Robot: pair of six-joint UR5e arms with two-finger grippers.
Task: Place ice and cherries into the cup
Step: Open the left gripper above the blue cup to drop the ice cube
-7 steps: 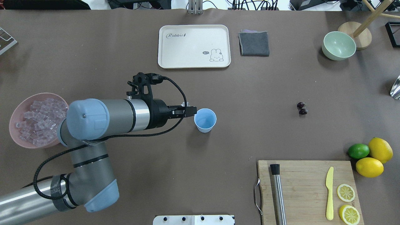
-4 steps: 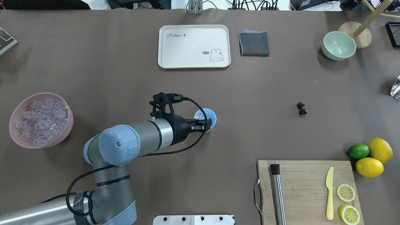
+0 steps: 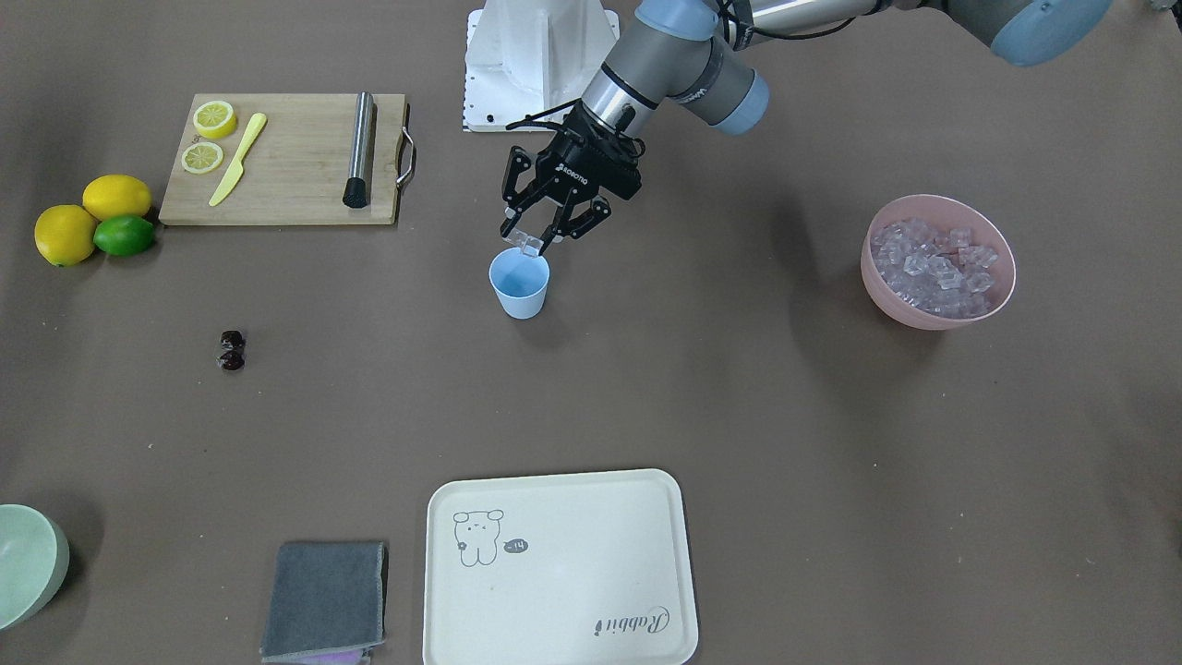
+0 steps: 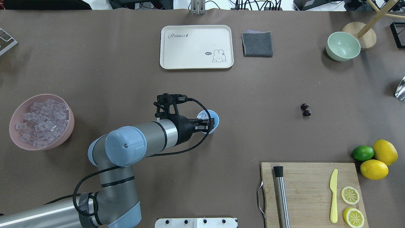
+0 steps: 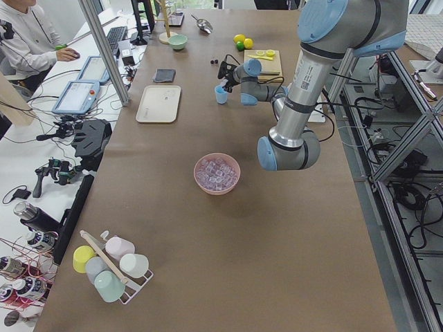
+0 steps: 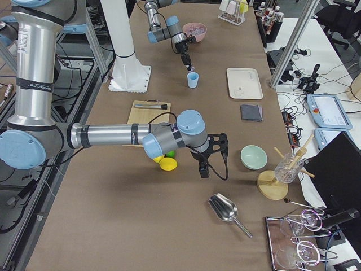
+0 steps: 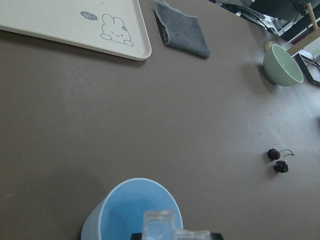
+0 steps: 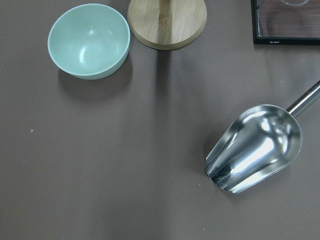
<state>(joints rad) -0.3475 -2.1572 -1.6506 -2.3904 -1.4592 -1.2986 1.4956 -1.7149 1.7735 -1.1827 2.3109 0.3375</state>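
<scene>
Directly beneath my left claw (image 3: 534, 244) stands the cup (image 3: 519, 288), upright on the table, its mouth just under my fingertips. My fingers are drawn in to a narrow gap and pinch two ice cubes (image 3: 528, 241) between them; the cubes hang over the cup's rim on my side, not yet inside. Behind my wrist, well apart, the rest of the ice (image 3: 934, 261) lies heaped in the pink bowl (image 3: 933, 317). Ahead of the claw, beyond the cup and off to its right, the two cherries (image 7: 277, 161) lie touching on the table. My right claw (image 6: 204, 169) hangs far away; it stands wide open.
</scene>
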